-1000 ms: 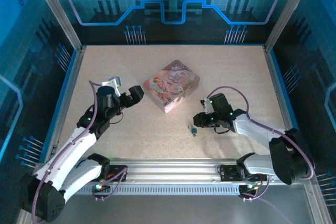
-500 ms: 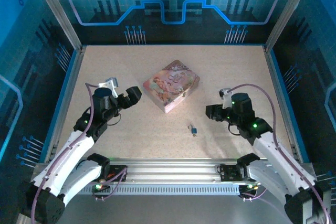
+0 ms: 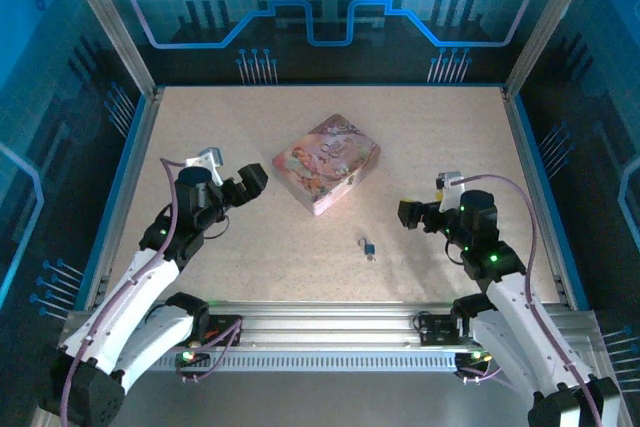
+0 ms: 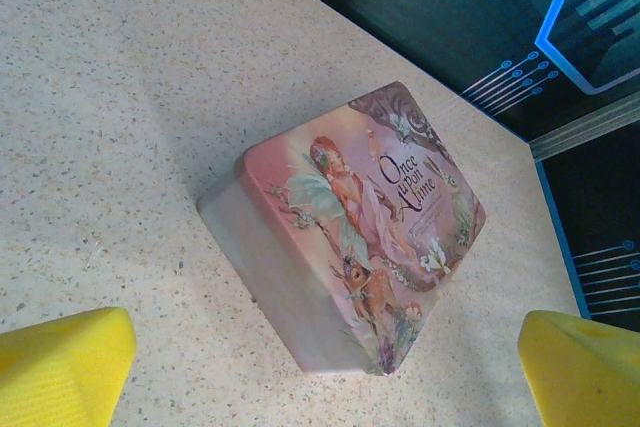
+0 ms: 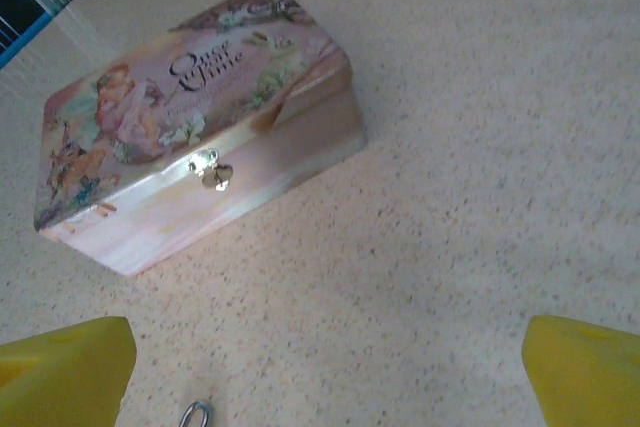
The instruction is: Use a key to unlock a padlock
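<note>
The tiny dark bluish padlock [image 3: 368, 246] lies on the speckled table, in front of the tin and between the two arms. Its metal shackle loop [image 5: 195, 414] peeks in at the bottom edge of the right wrist view. The key is too small to tell apart from the padlock. My right gripper [image 3: 408, 215] hangs open to the right of the padlock, clear of it, its yellow fingers [image 5: 70, 367] wide apart and empty. My left gripper [image 3: 250, 185] is open too, left of the tin, with nothing between its yellow fingers [image 4: 60, 372].
A flat pink picture-printed tin [image 3: 327, 162] sits mid-table, its latch side [image 5: 212, 173] turned toward the right arm. Blue walls and metal posts [image 3: 108, 22] ring the table. A metal rail [image 3: 330, 322] runs along the near edge.
My right arm has pulled back to the right, away from the padlock, and its gripper has gone from nearly shut to wide open. The padlock stays on the table. The left arm shifted only slightly.
</note>
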Robot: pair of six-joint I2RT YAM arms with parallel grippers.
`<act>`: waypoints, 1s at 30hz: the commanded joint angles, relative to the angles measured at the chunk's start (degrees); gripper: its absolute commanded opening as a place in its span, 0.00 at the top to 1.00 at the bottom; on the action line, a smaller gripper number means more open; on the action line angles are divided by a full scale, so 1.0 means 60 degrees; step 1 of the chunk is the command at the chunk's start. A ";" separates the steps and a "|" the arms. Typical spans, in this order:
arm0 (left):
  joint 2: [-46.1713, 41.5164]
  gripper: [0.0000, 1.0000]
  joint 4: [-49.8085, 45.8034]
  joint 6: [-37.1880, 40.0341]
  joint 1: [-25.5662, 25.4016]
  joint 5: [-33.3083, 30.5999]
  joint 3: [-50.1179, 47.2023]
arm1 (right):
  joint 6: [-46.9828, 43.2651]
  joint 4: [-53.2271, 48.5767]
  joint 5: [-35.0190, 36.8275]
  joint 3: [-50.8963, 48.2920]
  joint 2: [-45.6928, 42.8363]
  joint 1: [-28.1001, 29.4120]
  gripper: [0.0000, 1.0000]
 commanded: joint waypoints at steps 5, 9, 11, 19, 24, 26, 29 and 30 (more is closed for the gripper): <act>-0.0041 0.01 -0.0177 0.0091 0.0152 -0.0159 0.0164 | -0.1695 0.1876 0.0850 -0.0741 0.0010 -0.0197 0.00; 0.0030 0.01 -0.0215 0.0134 0.0195 -0.0153 0.0237 | -0.2026 0.2495 0.1788 -0.1040 0.0469 -0.0214 0.00; 0.0081 0.01 -0.0246 0.0179 0.0225 -0.0160 0.0280 | -0.2143 0.2866 0.2181 -0.1166 0.0964 -0.0232 0.00; 0.0241 0.01 -0.0298 0.0198 0.0284 -0.0103 0.0283 | -0.1784 0.5353 0.2760 -0.1444 0.3389 -0.0457 0.00; 0.0243 0.01 -0.0320 0.0240 0.0324 -0.0146 0.0261 | -0.1902 0.6834 0.2843 -0.1307 0.4550 -0.0533 0.00; 0.0255 0.01 -0.0326 0.0240 0.0330 -0.0145 0.0240 | -0.2013 0.7295 0.2805 -0.1174 0.5036 -0.0555 0.00; 0.0255 0.01 -0.0328 0.0255 0.0338 -0.0134 0.0192 | -0.2185 0.8060 0.2615 -0.1087 0.5606 -0.0623 0.00; 0.0255 0.01 -0.0333 0.0269 0.0357 -0.0136 0.0195 | -0.2316 0.7930 0.2599 -0.0939 0.5737 -0.0621 0.00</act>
